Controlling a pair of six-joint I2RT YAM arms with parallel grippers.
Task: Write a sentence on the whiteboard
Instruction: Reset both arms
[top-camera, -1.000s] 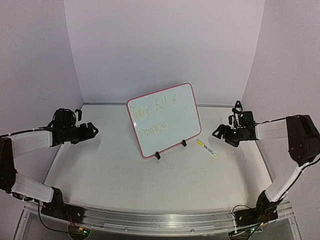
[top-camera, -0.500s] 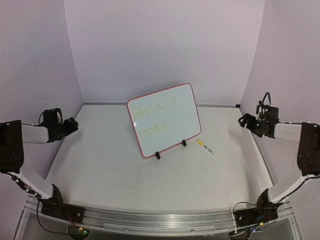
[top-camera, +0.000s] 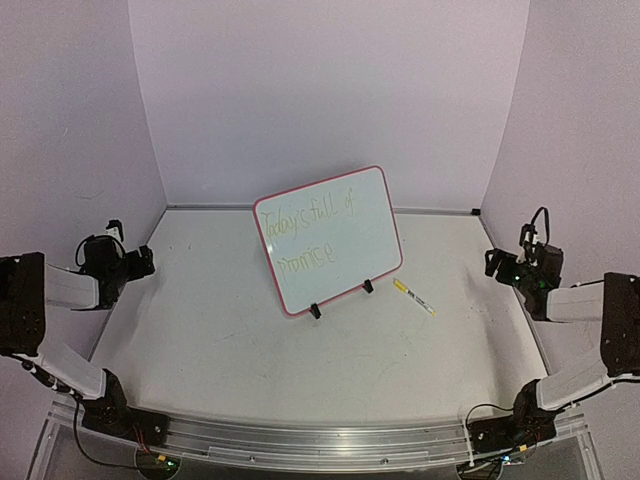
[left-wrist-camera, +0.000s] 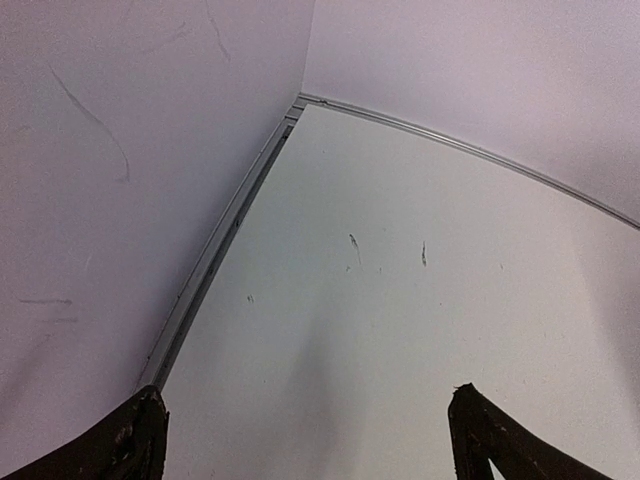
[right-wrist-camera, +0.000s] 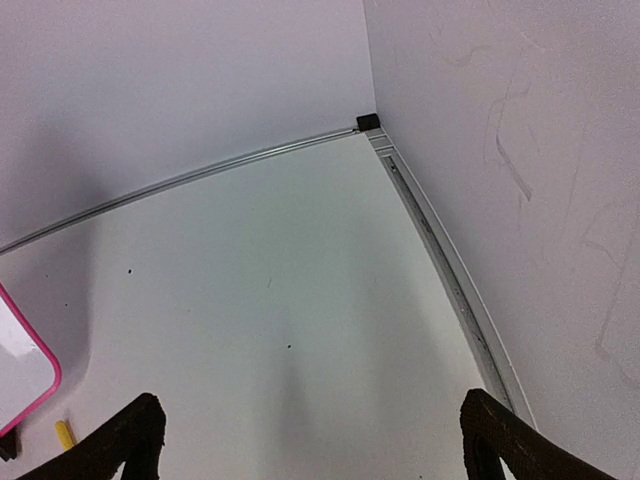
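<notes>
Left gripper (top-camera: 143, 262) at 9 o'clock and right gripper (top-camera: 497, 263) at 3 o'clock both spread their matte black fingers wide, empty. The glossy whiteboard (top-camera: 345, 250), red-framed with rounded corners, stands tilted mid-table (top-camera: 250, 345) bearing the faint cursive sentence (top-camera: 305, 232); a slim yellow marker (top-camera: 414, 298) lies at its 4 o'clock

Soft, even light tints the walls (top-camera: 330, 90) violet. Faint shadows lie on the desk (top-camera: 250, 350). The overhead view bows at its edges and looks slightly grainy.

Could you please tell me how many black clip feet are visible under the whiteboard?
2: one clip foot near the whiteboard's lower left corner, the other further right along its bottom edge.
</notes>
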